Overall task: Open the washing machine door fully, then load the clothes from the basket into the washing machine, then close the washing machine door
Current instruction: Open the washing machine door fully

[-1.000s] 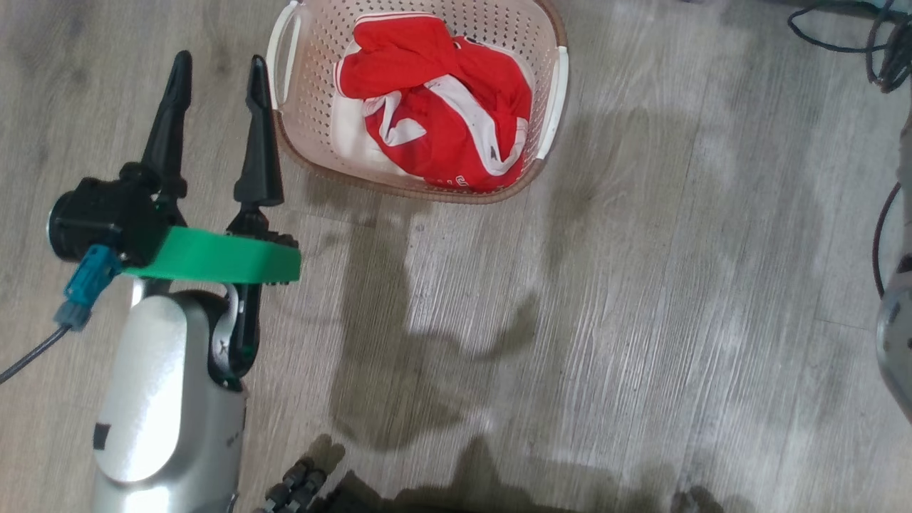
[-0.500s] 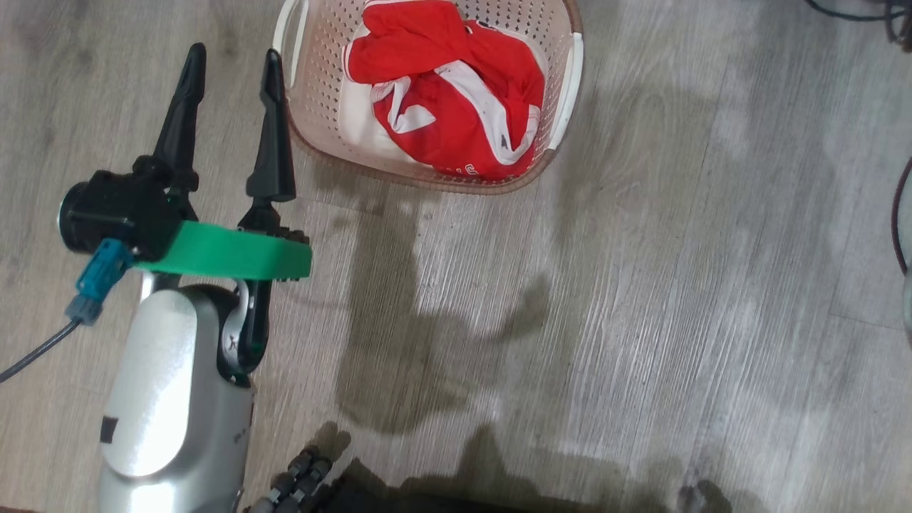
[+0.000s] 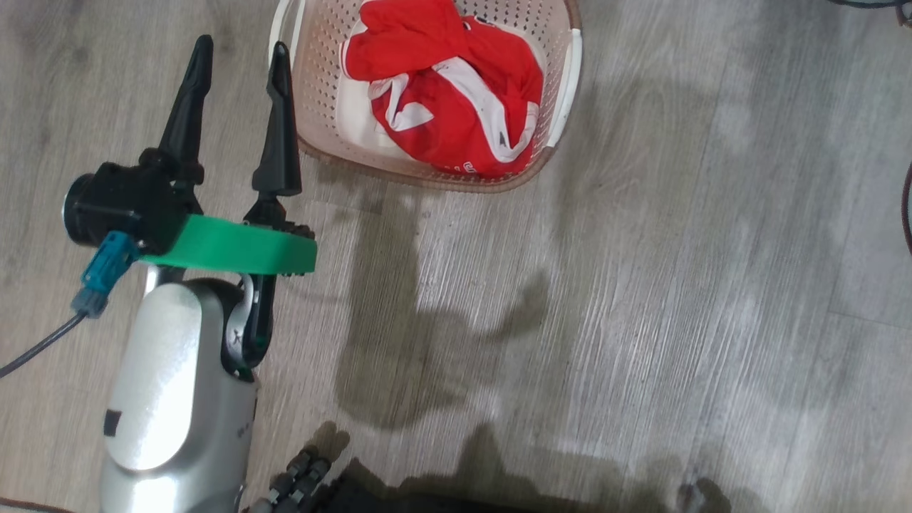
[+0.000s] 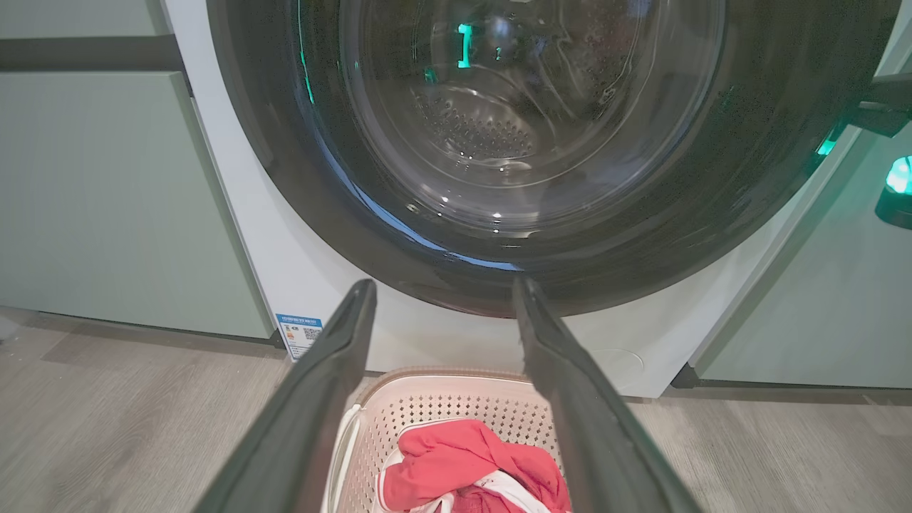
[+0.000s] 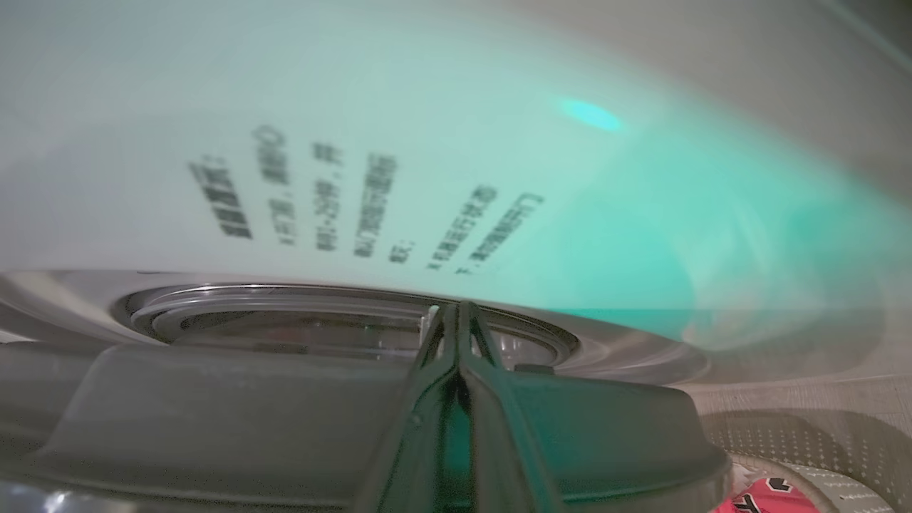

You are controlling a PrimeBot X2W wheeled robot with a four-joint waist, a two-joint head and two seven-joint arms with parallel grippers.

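Observation:
In the head view my left gripper (image 3: 240, 46) is open and empty over the floor, just left of the cream basket (image 3: 317, 85). The red clothes (image 3: 456, 92) with white trim lie bundled inside it. The left wrist view looks past its open gripper (image 4: 443, 285) at the washing machine door (image 4: 320, 178), black-rimmed with a glass centre, on the white washing machine (image 4: 285, 271); the basket (image 4: 442, 406) and clothes (image 4: 463, 463) sit below. My right gripper (image 5: 456, 310) is shut, pressed close to a white curved surface with black print and a glass ring. I cannot tell how far the door is open.
Pale green cabinets (image 4: 107, 199) flank the washer on both sides. A blue sticker (image 4: 299, 335) marks its lower left corner. A dark part lit green (image 4: 883, 117) pokes in at the door's right rim. Wooden floor (image 3: 641, 285) spreads in front of the basket.
The head camera has shifted, so the basket sits higher in its picture and the grey part at the right edge has left it. Left gripper stays open beside the basket.

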